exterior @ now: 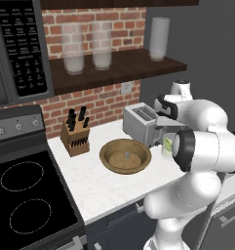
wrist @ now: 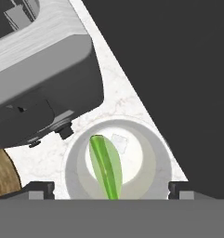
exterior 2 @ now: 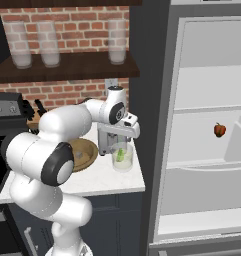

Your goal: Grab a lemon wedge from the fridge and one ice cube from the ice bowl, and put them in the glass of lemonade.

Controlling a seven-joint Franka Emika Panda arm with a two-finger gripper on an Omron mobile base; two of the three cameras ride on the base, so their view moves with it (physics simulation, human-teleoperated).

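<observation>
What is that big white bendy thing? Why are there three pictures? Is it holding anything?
The white thing is a robot arm in a pretend kitchen. Two pictures come from cameras behind it, one on each side. The third comes from a camera on its hand, looking down.

On the counter sit a knife block, a toaster, a wooden bowl with an ice cube in it, and a glass.

The gripper hangs over the glass with its fingers wide apart, holding nothing. In the glass are a green lemon wedge and a small pale square, maybe more ice.

The fridge is open, with a red fruit inside.
</observation>
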